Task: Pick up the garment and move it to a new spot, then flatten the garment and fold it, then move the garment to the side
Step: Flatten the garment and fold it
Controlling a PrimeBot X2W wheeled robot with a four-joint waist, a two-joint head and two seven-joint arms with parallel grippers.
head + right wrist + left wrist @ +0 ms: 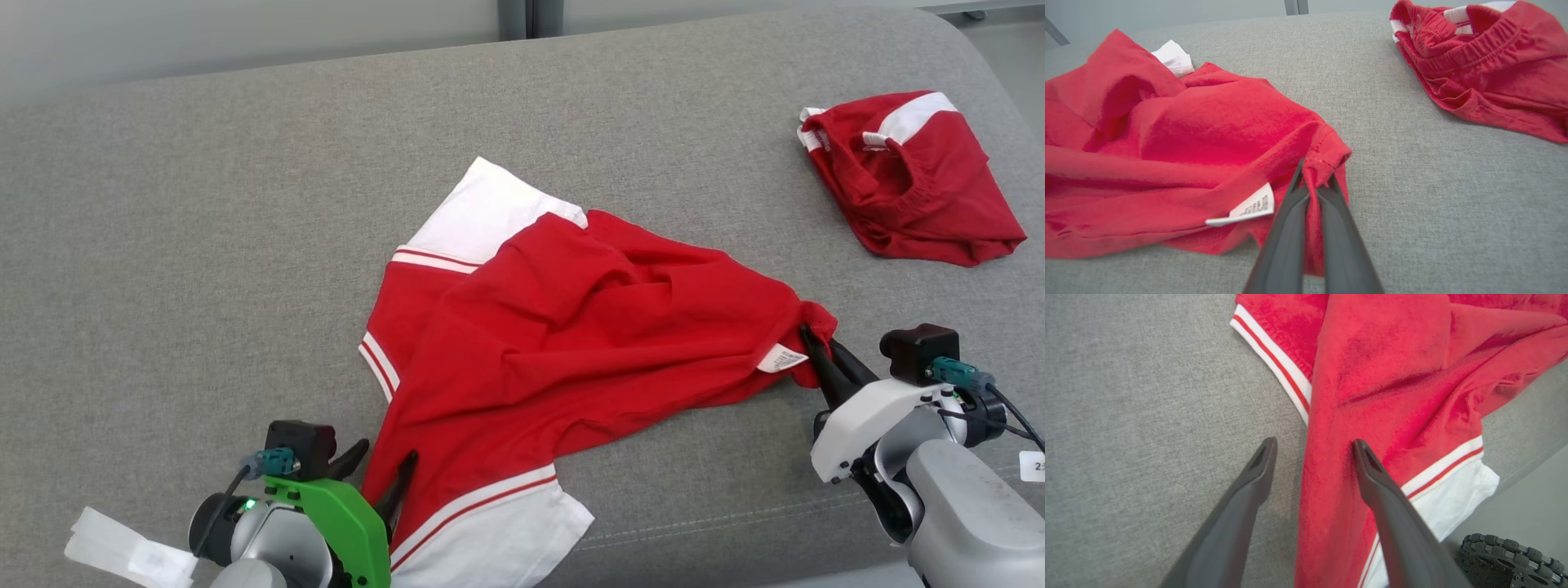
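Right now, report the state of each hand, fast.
Left hand: open, astride the lower edge of the red shirt, gripping nothing.
Right hand: closed on a corner of the red shirt.

Left gripper (pixel 388 453) rises from its green-shelled wrist (pixel 343 514), its long dark fingers (pixel 1372 477) spread wide and clamping nothing. Right gripper (pixel 808 335), on its white-shelled wrist (pixel 865 416), has its fingers pressed together, pinching a bunched corner of the red-and-white cotton garment (pixel 571 327).
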